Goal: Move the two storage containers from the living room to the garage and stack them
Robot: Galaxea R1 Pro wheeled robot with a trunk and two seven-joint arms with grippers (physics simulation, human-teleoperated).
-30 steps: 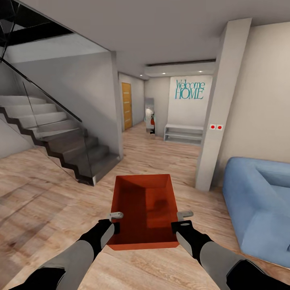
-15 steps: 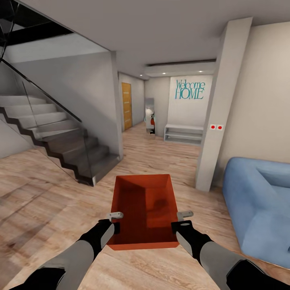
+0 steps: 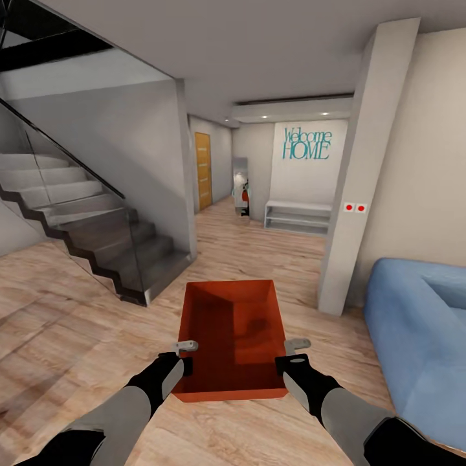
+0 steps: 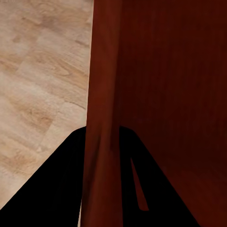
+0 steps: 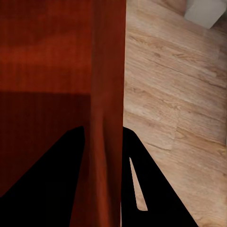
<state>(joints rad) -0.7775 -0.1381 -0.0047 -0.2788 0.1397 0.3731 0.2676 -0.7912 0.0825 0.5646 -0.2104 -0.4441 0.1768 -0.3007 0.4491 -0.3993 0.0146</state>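
Wood-plank floor under the gripper-held container.

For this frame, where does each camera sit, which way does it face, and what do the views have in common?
Head view: on the robot's head, looking forward and down a wood-floored room toward the staircase and blue sofa; both arms hold the storage container, left gripper, right gripper.
Left wrist view: looks along dark fingers astride the container's wall.
Right wrist view: fingers astride the opposite wall.
All three share the container and wood floor.
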